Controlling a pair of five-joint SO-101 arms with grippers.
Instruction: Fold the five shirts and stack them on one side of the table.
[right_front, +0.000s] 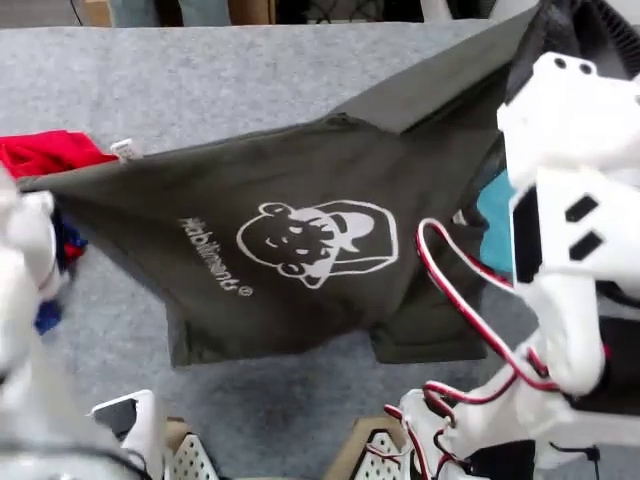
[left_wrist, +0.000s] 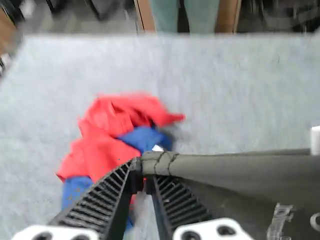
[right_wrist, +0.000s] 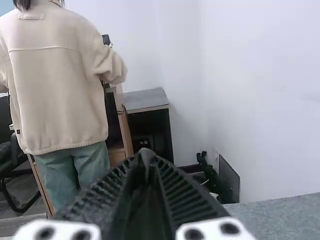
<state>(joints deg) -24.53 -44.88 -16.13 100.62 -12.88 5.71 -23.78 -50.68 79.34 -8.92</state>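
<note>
Olive shirt (right_front: 300, 250) is being held stretched over the grey counter (right_front: 200, 80). The left fingers (left_wrist: 100, 200) are clamping its hem, and the right fingers (right_wrist: 170, 190) are pressed together, seemingly pinching a far corner. It is being judged light, soft and limp, best gripped at seams.

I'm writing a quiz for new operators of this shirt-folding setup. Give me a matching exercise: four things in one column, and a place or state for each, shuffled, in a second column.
Things
1. olive shirt
2. red shirt
3. blue shirt
4. left gripper

Places or states
A. crumpled in a heap, mostly uncovered
B. shut on a hem
C. stretched out, printed side up
D. showing in patches from under another shirt

Pairs: 1-C, 2-A, 3-D, 4-B
</note>
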